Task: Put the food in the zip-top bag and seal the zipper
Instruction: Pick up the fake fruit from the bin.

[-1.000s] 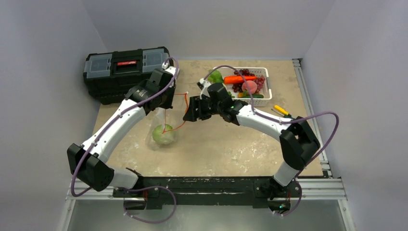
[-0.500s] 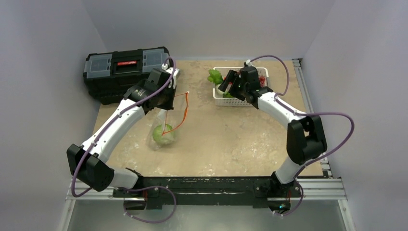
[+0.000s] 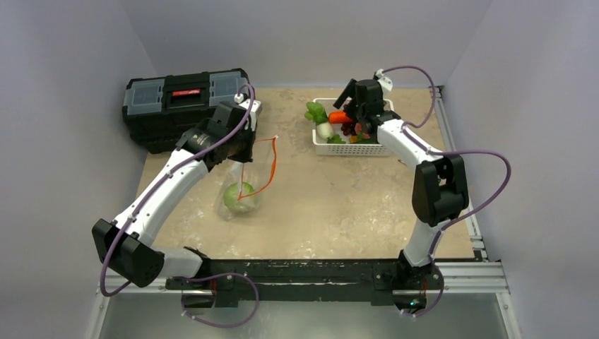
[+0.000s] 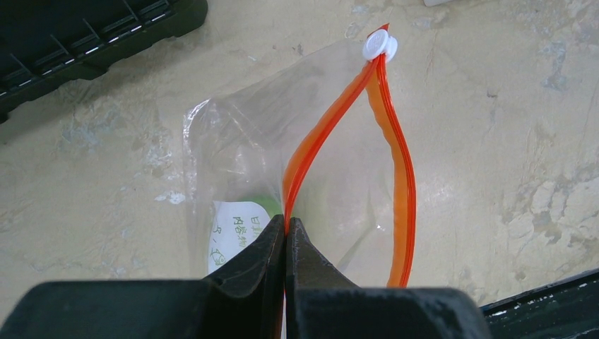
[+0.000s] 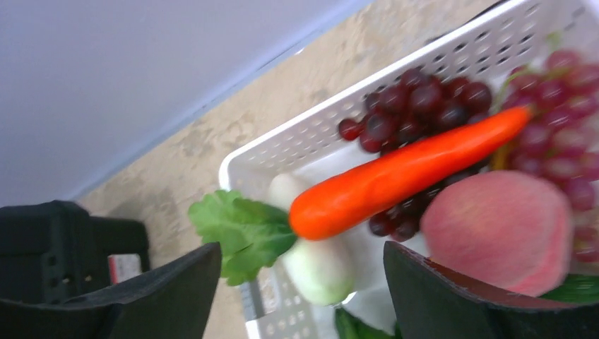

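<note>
My left gripper [image 4: 286, 229] is shut on the orange-red zipper [image 4: 321, 134] of the clear zip-top bag [image 3: 240, 187] and holds its mouth open; the white slider tab [image 4: 379, 47] sits at the far end. A green round food piece [image 3: 239, 198] lies inside the bag. My right gripper [image 5: 300, 282] is open above the white basket [image 3: 350, 149]. Below it lie an orange carrot [image 5: 402, 176], purple-red grapes [image 5: 417, 99], a pink-red round piece [image 5: 494, 229], a green leafy piece [image 5: 240, 229] and a white bulb [image 5: 314, 265].
A black toolbox [image 3: 185, 106] stands at the back left, close behind my left arm. The basket sits at the back right near the wall. A metal rail [image 3: 452, 141] runs along the table's right edge.
My right arm has swung from beside the bag back to the right and now hovers over the basket. The left gripper has kept hold of the zipper.
</note>
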You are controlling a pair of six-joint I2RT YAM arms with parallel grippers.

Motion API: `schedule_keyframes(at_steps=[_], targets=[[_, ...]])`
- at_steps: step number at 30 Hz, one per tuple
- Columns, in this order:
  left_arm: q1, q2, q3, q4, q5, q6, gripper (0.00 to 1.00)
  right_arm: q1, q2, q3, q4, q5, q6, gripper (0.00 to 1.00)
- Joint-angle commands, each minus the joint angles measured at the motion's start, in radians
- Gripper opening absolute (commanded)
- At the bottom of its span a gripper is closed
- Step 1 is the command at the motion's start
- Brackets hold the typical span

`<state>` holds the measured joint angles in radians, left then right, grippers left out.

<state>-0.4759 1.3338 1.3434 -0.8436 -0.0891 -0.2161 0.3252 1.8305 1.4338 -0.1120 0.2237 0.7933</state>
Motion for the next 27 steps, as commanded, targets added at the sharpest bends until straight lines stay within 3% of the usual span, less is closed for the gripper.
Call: schedule_keyframes(at_steps=[1,8,20,25,27], targets=[[0.004,-0.04,0.0,0.017,0.003,0.013,0.0,-0.027,-0.048,0.037,-0.063,0.216,-0.213,0.88],[0.005,-0.039,0.0,0.021,0.028,0.006,0.0,-0.041,0.043,0.074,-0.163,0.323,-0.385,0.96],[0.003,-0.023,0.003,0.013,0.001,0.015,0.0,-0.044,0.131,0.055,-0.11,0.349,-0.442,0.93],[0.004,-0.033,-0.001,0.013,-0.001,0.015,0.0,-0.045,0.131,0.02,-0.054,0.342,-0.457,0.86],[0.003,-0.038,-0.003,0.015,-0.002,0.015,0.0,-0.047,0.141,0.032,-0.064,0.342,-0.462,0.74]])
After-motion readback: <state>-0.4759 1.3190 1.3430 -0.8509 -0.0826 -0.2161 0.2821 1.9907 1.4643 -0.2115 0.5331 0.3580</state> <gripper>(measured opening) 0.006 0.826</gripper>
